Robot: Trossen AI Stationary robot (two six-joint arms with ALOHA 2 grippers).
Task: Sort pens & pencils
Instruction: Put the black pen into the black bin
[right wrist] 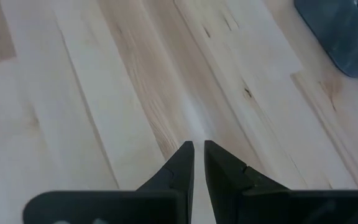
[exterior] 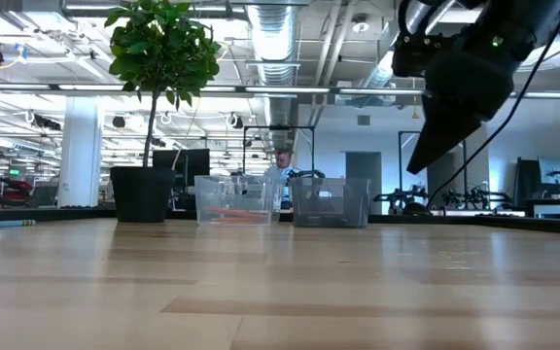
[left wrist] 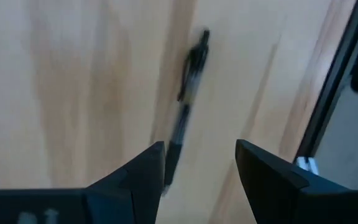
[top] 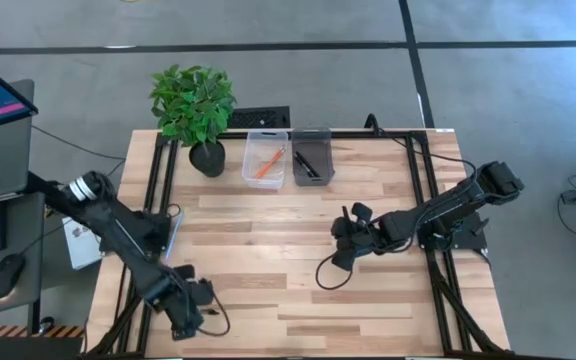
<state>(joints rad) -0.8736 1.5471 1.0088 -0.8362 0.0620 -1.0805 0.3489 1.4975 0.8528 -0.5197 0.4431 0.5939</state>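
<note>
Your left gripper (left wrist: 201, 162) hovers jaws apart over a black pen (left wrist: 185, 106), which lies just ahead between them; your right gripper (right wrist: 198, 155) is nearly closed, empty.

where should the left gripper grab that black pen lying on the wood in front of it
Grip the pen across its slim barrel near the middle, coming straight down from above. It lies flat on the table, so only the two long sides are free. The left gripper is open, its fingers already on either side of the pen's near end, so it probably needs to move forward along the barrel.
</note>
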